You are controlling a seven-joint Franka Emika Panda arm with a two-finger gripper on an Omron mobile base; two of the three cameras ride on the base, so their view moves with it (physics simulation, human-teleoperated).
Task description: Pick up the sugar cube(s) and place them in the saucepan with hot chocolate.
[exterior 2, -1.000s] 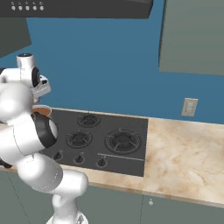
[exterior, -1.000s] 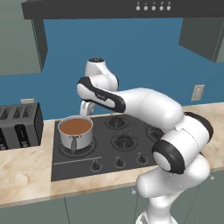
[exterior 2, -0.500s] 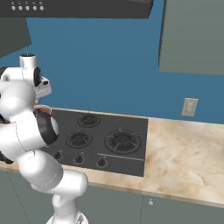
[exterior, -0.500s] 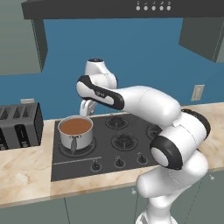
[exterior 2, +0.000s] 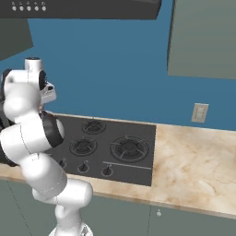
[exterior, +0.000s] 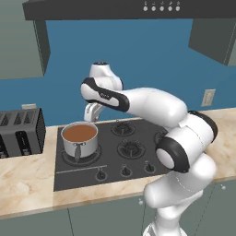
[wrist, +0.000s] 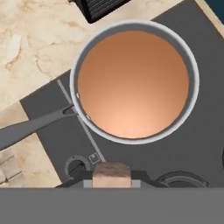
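In the hand view a pale tan sugar cube [wrist: 111, 173] sits pinched between the dark fingertips of my gripper [wrist: 111, 178], which is shut on it. Straight ahead of the hand lies the silver saucepan [wrist: 73, 85], full of brown hot chocolate [wrist: 133, 83], with its grey handle [wrist: 35, 127] pointing left. In the left base view the gripper [exterior: 89, 117] hangs just above the far rim of the saucepan [exterior: 80, 148], which stands on the front-left burner of the black stove [exterior: 133, 166].
A black toaster [exterior: 20, 131] stands on the beige counter [exterior: 27, 184] left of the stove. Stove knobs [exterior: 125, 171] line the front edge. A wall outlet [exterior 2: 200, 113] sits at the right, and a range hood [exterior: 115, 9] hangs overhead.
The arm has barely shifted, edging slightly to the right in the right base view. The gripper stays shut over the saucepan.
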